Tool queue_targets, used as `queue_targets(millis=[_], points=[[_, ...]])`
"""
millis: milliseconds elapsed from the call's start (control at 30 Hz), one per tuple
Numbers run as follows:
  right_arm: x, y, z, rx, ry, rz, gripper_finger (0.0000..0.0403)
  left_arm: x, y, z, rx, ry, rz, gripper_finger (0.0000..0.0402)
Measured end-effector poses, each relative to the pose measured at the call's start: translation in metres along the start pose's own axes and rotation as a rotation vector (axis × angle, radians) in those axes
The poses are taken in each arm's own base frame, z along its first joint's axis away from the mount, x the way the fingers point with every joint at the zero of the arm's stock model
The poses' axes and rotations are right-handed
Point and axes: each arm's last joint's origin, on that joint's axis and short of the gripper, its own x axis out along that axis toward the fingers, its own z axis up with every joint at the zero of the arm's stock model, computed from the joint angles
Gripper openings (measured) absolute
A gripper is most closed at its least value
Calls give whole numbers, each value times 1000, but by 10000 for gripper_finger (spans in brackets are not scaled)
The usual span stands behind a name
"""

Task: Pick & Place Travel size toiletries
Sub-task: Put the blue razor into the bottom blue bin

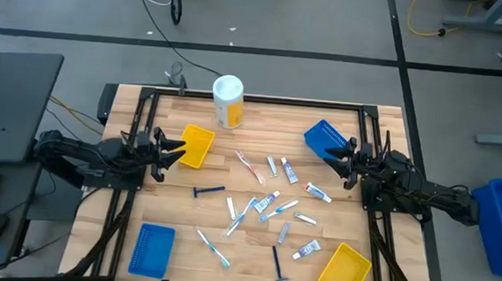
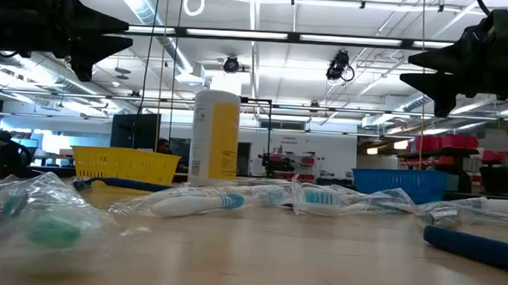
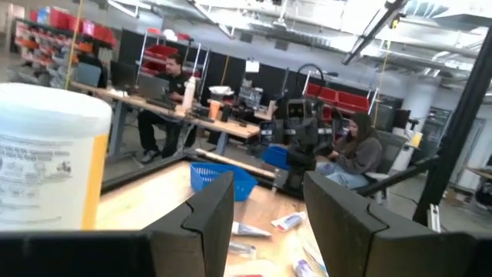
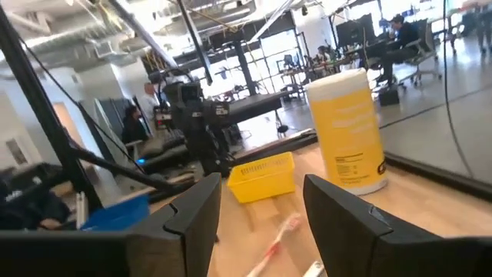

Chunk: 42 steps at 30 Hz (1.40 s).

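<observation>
Stock check from my remote station, nothing sorted yet. Toiletries point(image 1: 269, 202): all loose on the counter point(image 1: 233, 148) — tubes, toothbrushes and two razors scattered across its middle, between the arms. Trays, four: yellow tray point(image 1: 196, 145) just beside the left gripper point(image 1: 178, 148), blue tray point(image 1: 325, 139) just beside the right gripper point(image 1: 334, 159), a second blue tray point(image 1: 151, 249) and second yellow tray point(image 1: 344, 272) at the near corners; as far as I can see, none holds an item. Canister point(image 1: 228, 101): upright at the far edge, not part of the job. Left gripper: raised off the counter at the left side, fingers spread, holding nothing. Right gripper: raised at the right side, fingers spread, holding nothing. My judgement — the task is at its start; every item is left to pick and place.
</observation>
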Motion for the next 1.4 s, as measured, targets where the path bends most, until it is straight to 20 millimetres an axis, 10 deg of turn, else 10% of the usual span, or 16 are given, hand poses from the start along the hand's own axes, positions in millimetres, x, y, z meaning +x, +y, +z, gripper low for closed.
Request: queue_targets(millis=[467, 867, 1167, 1400], points=[[0, -4, 0, -19, -26, -118, 167, 25, -19, 20, 29, 79, -21, 165], [15, 9, 20, -62, -170, 155, 227, 75, -51, 39, 162, 392, 24, 165], [62, 15, 46, -135, 93, 121, 222, 106, -68, 32, 196, 591, 20, 165], [95, 5, 23, -144, 317, 66, 215, 119, -75, 1, 93, 782, -39, 165]])
